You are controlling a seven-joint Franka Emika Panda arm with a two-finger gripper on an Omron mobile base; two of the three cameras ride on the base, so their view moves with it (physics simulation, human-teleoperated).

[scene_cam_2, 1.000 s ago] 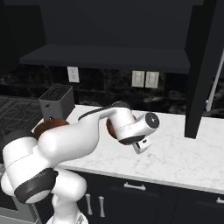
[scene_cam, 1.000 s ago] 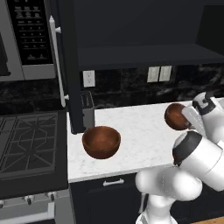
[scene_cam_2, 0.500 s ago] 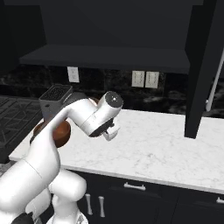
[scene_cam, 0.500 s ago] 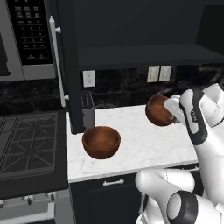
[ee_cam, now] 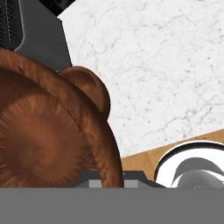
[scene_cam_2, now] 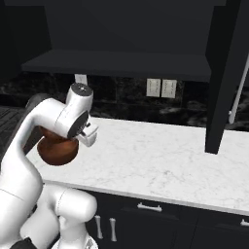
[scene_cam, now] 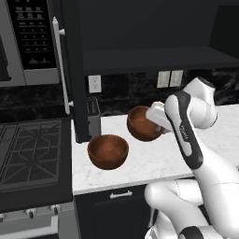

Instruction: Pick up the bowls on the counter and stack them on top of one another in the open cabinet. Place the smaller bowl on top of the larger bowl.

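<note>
We've got the large bowl [scene_cam: 144, 123] clamped by its rim in the fingers [scene_cam: 156, 122], lifted off the surface [scene_cam: 154, 158]; small bowl [scene_cam: 108, 151] sits below-left.

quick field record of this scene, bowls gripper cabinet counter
held bowl: reddish-brown bowl lifted off the counter, carried at the gripper
other bowl: brown bowl resting upright on the counter
jaws: clamped on the held bowl's rim
open cabinet: shelf bare, door swung open
stacking: not yet done

Base cams flank arm, both facing counter [scene_cam: 154, 161]; hand cam close above.
</note>
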